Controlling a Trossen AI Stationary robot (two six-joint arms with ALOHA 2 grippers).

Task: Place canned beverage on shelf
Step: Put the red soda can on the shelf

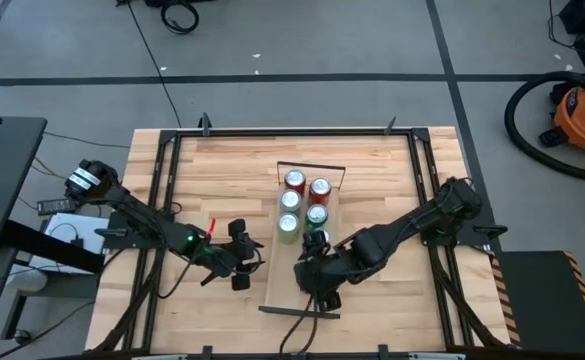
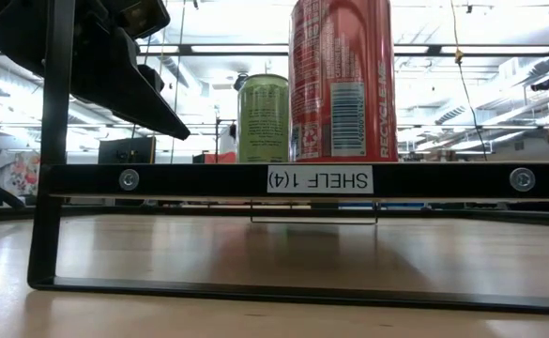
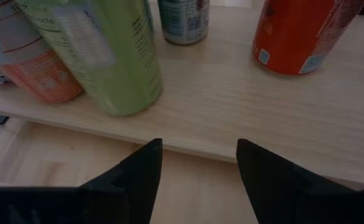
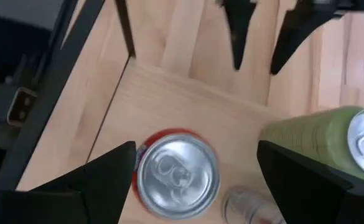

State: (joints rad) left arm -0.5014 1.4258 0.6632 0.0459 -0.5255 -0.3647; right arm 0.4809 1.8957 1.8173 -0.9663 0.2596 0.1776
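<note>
The shelf, a long light-wood plank with black end rails, lies on the slatted table. Several cans stand on its far half. A red can stands upright nearest to me, a green can beside it. My right gripper is open above the red can, one finger on either side of its silver top. My left gripper is open and empty, low at the shelf's left long edge, pointing at the bare plank between the green can and the red can. The low view shows the red can standing on the plank. My right gripper comes at the red can from above. One finger borders the can's rim in the wrist view; the other finger stands clearly apart. Whether the gripper touches the can I cannot tell.
The near half of the plank is bare wood but for the red can. The shelf's black near rail carries a white label. A dark arm part hangs at the low view's upper left. A black frame runs along the table's edges.
</note>
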